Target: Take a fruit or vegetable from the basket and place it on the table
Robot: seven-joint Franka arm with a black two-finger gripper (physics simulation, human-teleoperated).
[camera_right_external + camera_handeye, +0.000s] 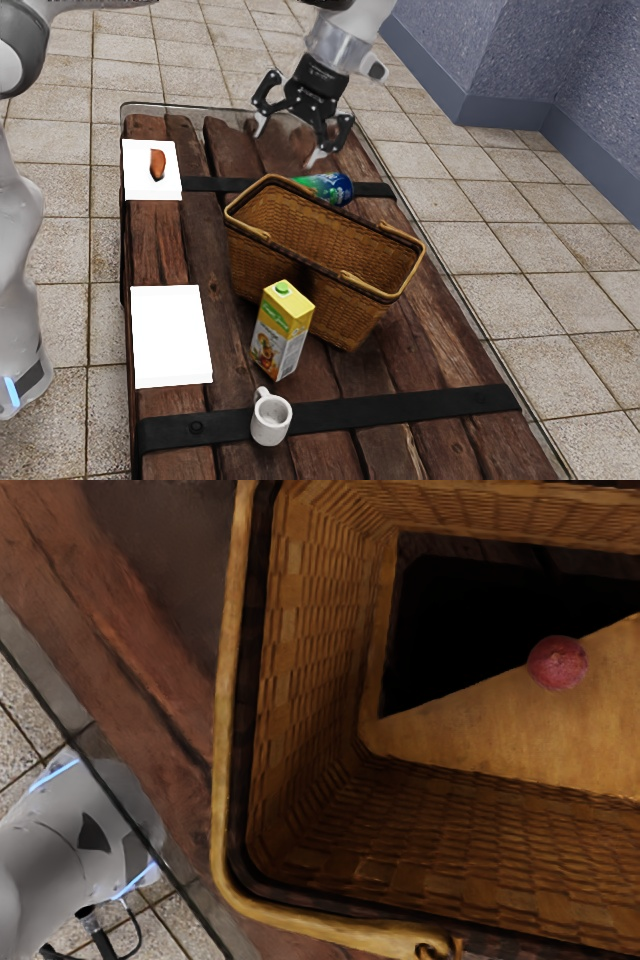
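While the hand is spread open, it's too far back tbh
Round red fruit lies nearer and lower, inside the wicker basket.

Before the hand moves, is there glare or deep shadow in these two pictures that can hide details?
Exterior view: the flat white sheet nearer the white mug looks washed out, without surface detail. Wrist view: inside the brown woven basket, a straight-edged black area, probably shadow, hides part of the bottom; the round red fruit at its edge is visible.
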